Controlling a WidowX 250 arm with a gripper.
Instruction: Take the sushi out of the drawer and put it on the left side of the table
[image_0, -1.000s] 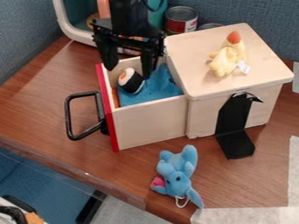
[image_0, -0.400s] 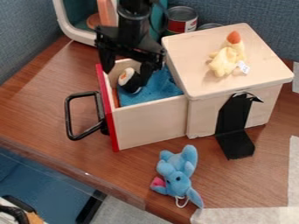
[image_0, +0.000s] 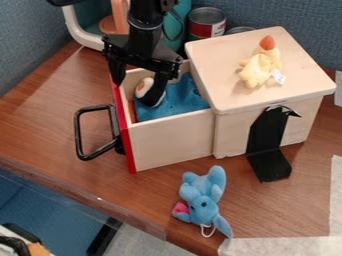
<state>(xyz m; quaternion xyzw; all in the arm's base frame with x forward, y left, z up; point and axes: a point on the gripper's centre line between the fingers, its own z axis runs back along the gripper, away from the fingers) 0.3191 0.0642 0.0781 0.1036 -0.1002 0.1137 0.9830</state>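
- Your end effector (image_0: 137, 92) hangs down into the open drawer (image_0: 170, 140) with its two fingers spread apart; you have nothing clamped in it.
- Right below it, between the fingers as you see them, the sushi (image_0: 142, 87) lies in the drawer, close to the red front panel (image_0: 127, 142). One finger covers part of it, so you can't tell whether they touch.
- Just beside the sushi, to the right of your end effector, blue cloth (image_0: 179, 102) lines the drawer.
- Below and to the left of your end effector, the black handle (image_0: 77, 132) sticks out from the red panel.
- Near it on the right you have the wooden box (image_0: 217, 65) that the drawer slides out of, with a yellow plush toy (image_0: 256, 70) on top.
- Behind your end effector stand a teal cylinder (image_0: 178, 22) and, next to that, a can (image_0: 206, 22).
- Farther off, down to the right, a black bracket (image_0: 267, 162) stands against the box's side, its foot on the brown surface (image_0: 53, 117).
- Well apart, toward the camera, a blue plush toy (image_0: 200, 197) lies near the surface's edge; past it, you find pale tape (image_0: 287, 246) at the corner.
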